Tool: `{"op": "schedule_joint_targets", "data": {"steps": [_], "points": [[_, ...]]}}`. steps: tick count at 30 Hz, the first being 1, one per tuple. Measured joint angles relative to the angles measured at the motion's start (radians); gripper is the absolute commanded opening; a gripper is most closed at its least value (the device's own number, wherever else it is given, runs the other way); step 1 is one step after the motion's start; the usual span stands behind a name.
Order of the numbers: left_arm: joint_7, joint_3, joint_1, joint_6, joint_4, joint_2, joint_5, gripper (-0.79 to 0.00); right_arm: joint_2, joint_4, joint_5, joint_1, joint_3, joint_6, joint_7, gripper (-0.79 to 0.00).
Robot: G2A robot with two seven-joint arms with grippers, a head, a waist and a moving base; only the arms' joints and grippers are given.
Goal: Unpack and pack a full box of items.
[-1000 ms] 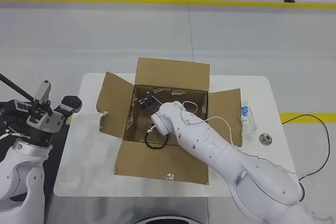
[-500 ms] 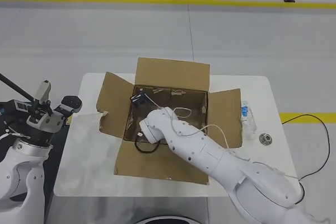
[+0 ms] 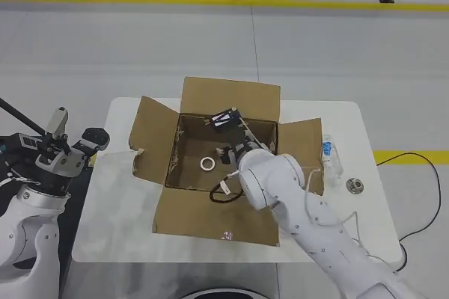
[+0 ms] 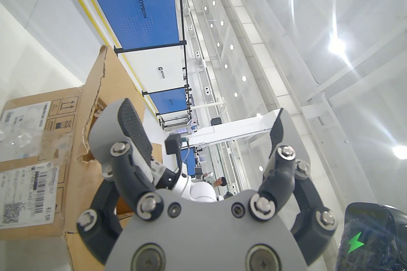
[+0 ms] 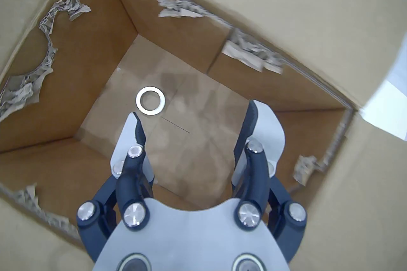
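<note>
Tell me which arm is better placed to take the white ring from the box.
Right. The right gripper hangs open over the box, with the white ring below it; the left gripper is off the table's side, pointing upward.

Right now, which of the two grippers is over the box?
The right gripper: it hangs open over the open cardboard box, above a white ring on its floor. The left gripper, also open, sits outside the box, pointing upward.

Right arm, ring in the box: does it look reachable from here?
Probably yes. The right pincer is open over the box, and the ring lies alone on the box floor below it, with nothing between.
</note>
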Motion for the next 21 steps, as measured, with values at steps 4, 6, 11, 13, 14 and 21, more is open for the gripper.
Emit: {"op": "schedule_joint_targets", "data": {"steps": [4,6,11,13,14,21], "points": [[0.0,0.0,0.0,0.0,0.0,0.0,0.0,0.0,0.046,-0.227,-0.053,-0.195,0.205,-0.045,-0.004,0.0],[0.0,0.0,0.0,0.0,0.0,0.0,0.0,0.0,0.061,-0.321,-0.075,-0.294,0.316,-0.036,-0.006,0.0],[0.0,0.0,0.0,0.0,0.0,0.0,0.0,0.0,0.077,-0.423,-0.154,-0.446,0.562,0.07,0.052,0.0],[0.0,0.0,0.0,0.0,0.0,0.0,0.0,0.0,0.079,-0.42,-0.135,-0.462,0.634,0.078,0.066,0.0],[0.0,0.0,0.0,0.0,0.0,0.0,0.0,0.0,0.081,-0.411,-0.118,-0.468,0.68,0.079,0.071,0.0],[0.0,0.0,0.0,0.0,0.0,0.0,0.0,0.0,0.093,-0.249,-0.017,-0.44,0.859,0.011,0.183,0.0]]}}
